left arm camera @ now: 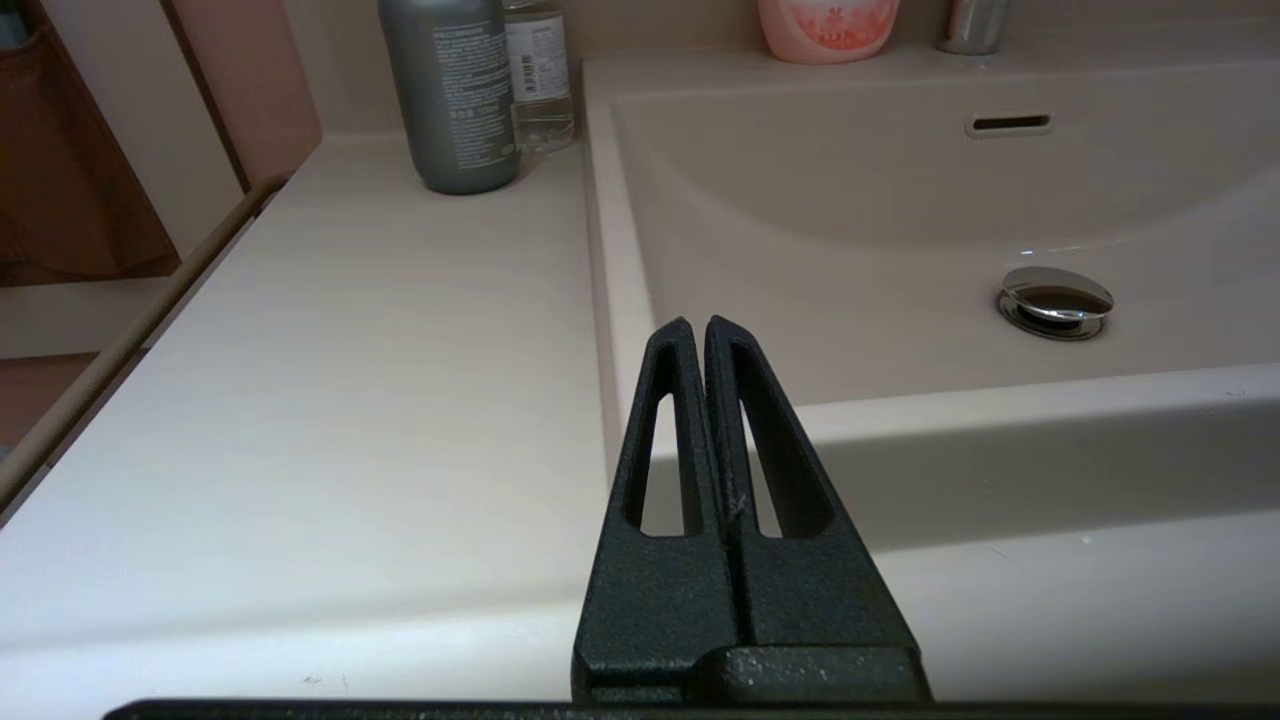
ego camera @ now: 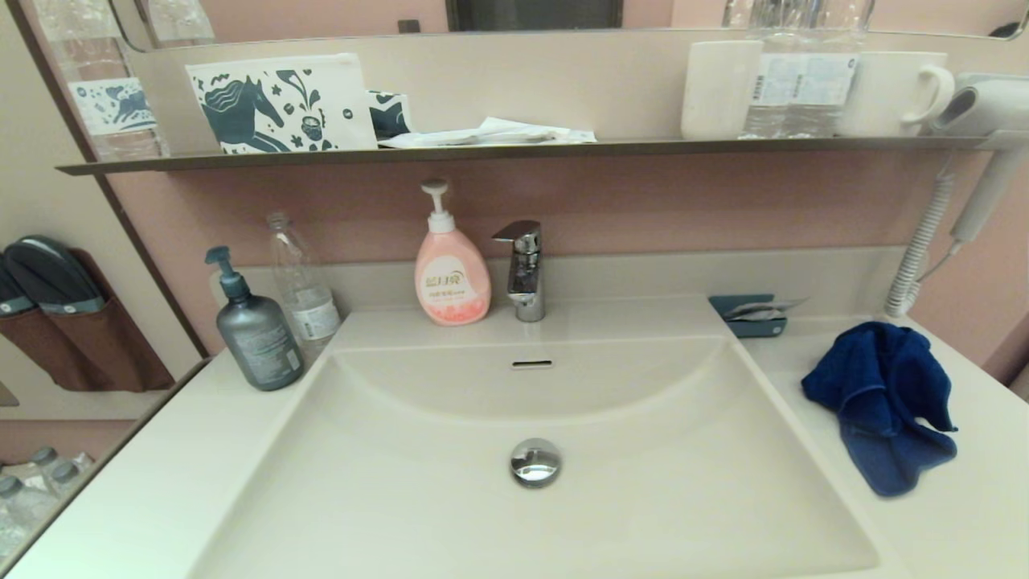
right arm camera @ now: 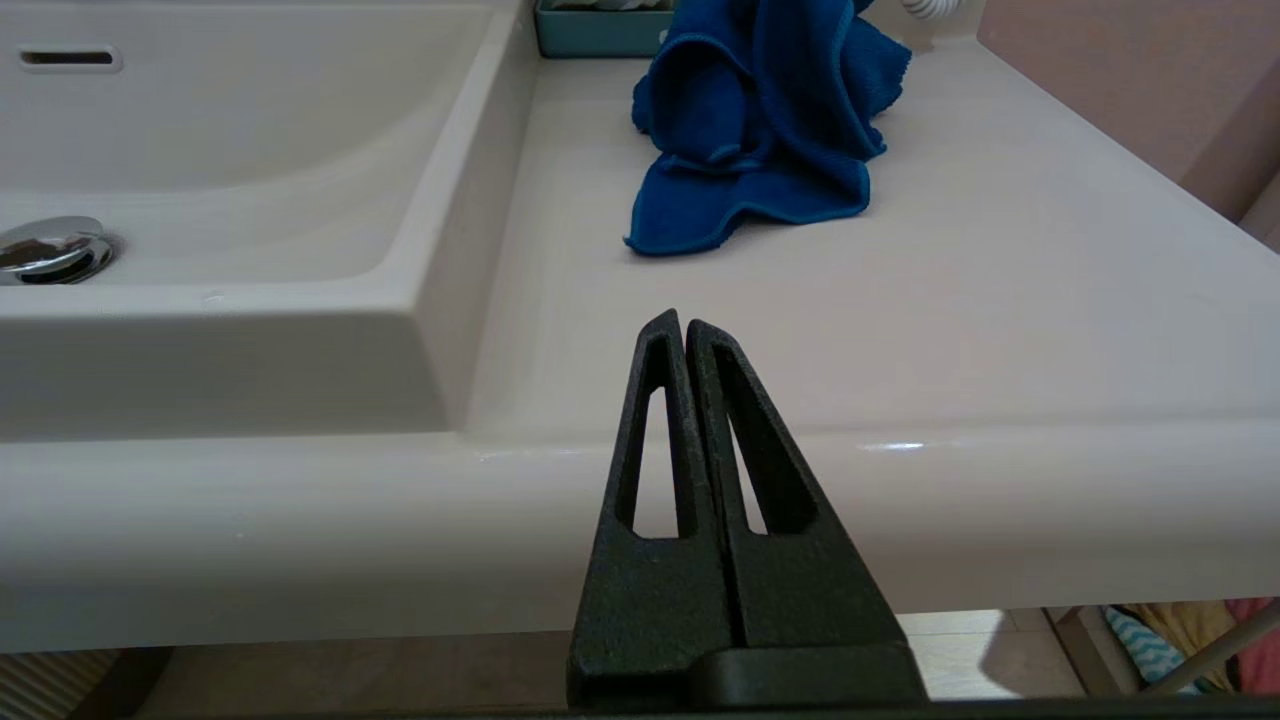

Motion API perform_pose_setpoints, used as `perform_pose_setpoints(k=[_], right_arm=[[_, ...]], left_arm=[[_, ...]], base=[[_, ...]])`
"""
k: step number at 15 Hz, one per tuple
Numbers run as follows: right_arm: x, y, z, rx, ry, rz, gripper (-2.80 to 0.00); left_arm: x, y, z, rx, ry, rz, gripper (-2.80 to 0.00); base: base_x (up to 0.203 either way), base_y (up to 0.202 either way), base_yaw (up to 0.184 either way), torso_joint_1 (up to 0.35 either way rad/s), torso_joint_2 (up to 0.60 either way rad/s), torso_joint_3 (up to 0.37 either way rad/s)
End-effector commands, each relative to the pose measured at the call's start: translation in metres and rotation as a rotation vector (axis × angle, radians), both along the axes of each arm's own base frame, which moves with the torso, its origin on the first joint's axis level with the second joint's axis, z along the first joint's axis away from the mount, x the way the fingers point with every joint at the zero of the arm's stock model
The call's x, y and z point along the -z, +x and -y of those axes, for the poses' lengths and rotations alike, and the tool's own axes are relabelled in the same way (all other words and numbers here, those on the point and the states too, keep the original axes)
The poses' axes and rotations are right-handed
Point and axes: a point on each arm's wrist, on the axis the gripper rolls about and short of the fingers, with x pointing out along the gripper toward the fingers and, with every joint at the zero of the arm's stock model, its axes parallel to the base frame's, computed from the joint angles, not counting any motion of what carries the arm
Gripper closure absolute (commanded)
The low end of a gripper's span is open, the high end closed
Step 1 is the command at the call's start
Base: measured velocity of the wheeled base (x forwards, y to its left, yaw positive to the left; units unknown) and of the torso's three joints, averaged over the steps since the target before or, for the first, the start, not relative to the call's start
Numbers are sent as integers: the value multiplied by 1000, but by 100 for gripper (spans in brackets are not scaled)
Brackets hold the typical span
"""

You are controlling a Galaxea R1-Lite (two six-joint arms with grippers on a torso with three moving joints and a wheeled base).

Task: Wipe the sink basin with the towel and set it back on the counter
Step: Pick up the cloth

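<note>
The royal-blue towel point(ego camera: 880, 402) lies rumpled on the counter point(ego camera: 965, 515) to the right of the sink basin point(ego camera: 450, 498), which has a chrome drain plug point(ego camera: 534, 461) and a slot overflow point(ego camera: 532, 364). Neither gripper shows in the head view. My right gripper point(right arm camera: 682, 322) is shut and empty, hanging in front of the counter's front edge, with the towel point(right arm camera: 760, 130) well beyond it. My left gripper point(left arm camera: 697, 328) is shut and empty, near the basin's front left corner above the counter point(left arm camera: 350, 400).
A grey pump bottle point(ego camera: 253, 326), a clear bottle point(ego camera: 301, 281), a pink soap dispenser point(ego camera: 450, 269) and the faucet point(ego camera: 524, 269) line the back. A teal tray point(ego camera: 752, 315) sits behind the towel. A hair dryer point(ego camera: 985, 112) hangs at the right, under a wall shelf point(ego camera: 514, 150).
</note>
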Motion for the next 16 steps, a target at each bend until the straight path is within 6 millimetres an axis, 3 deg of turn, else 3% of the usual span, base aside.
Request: perform_pose_setpoints(k=[1,9,12,16], right_arm=[[0,0,0,0,-1,0,0],[-5,-2,0,-4,-38,-11,0],[-38,1,0,-1,-7,-45,0],[-90,23,2,95,37,-107,0]], left_arm=[[0,0,0,0,2,0,0],[0,0,0,0,1,-1,0],[0,0,0,0,0,0,0],[0,0,0,0,0,-1,0]], base=[[0,0,0,0,0,0],[0,0,0,0,0,0],[0,0,0,0,0,0],[0,0,0,0,0,0]])
